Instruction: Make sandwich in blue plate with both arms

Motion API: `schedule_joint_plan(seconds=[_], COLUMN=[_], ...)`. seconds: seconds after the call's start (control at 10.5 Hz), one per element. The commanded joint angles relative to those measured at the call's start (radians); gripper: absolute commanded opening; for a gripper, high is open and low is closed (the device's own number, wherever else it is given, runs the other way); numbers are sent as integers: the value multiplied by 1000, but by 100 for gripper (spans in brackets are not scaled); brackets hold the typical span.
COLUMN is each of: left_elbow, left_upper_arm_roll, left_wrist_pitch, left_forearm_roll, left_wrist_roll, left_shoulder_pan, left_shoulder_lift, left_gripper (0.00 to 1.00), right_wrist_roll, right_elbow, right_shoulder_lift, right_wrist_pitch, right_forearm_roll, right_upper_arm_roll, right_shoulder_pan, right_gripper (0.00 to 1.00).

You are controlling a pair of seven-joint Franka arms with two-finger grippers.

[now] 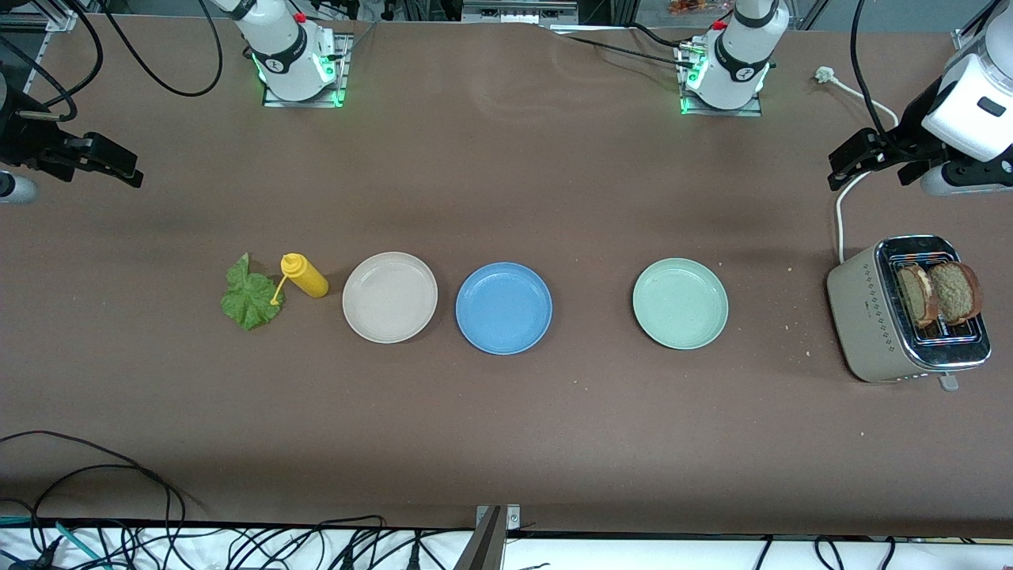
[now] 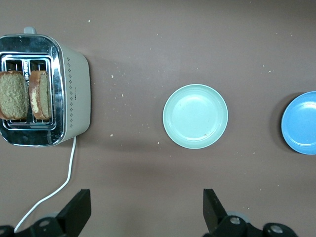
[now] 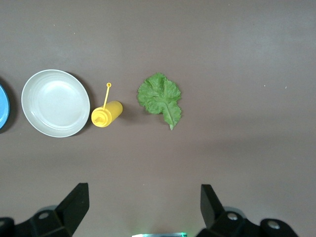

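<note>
The blue plate (image 1: pixel 504 308) sits empty near the middle of the table (image 1: pixel 506 443) and serves as the landmark. It is round, so it has no long axis. Three plates lie in one row along the table: a beige plate (image 1: pixel 389 297) just beside the blue one toward the right arm's end, and a mint-green plate (image 1: pixel 680 303) well apart from it toward the left arm's end.

One lettuce leaf (image 1: pixel 251 294) lies flat past the beige plate toward the right arm's end. One yellow squeeze bottle (image 1: pixel 304 275) stands upright between the leaf and the beige plate, its long axis vertical, with its cap strap clear of the leaf.

Two bread slices (image 1: pixel 939 294) stand on edge in the slots of one toaster (image 1: pixel 904 313) at the left arm's end, well apart from the blue plate.

Bare table surrounds the blue plate on the side nearer the front camera and toward the robot bases.

The left gripper (image 1: pixel 859 162) hangs over the table near the toaster, jaws spread wide with nothing between them. The right gripper (image 1: pixel 95 162) hangs over the table's right-arm end, jaws likewise wide and empty.
</note>
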Motion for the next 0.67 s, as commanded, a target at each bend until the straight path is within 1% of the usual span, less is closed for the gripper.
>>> schedule_joint_plan(seconds=[0.0, 0.57], left_elbow=[22, 22], left_upper_arm_roll=[-1, -1], left_wrist_pitch=[-18, -18], left_forearm_roll=[16, 16], left_wrist_roll=[13, 13], left_shoulder_pan=[3, 3], left_shoulder_lift=[6, 6], left_gripper=[100, 100], right_wrist_roll=[7, 13], right_elbow=[5, 5], right_shoulder_lift=[-3, -3], right_wrist_pitch=[-12, -12], right_forearm_roll=[-5, -5], right_upper_arm_roll=[2, 2], right_shoulder_pan=[-3, -3], right_gripper=[100, 100])
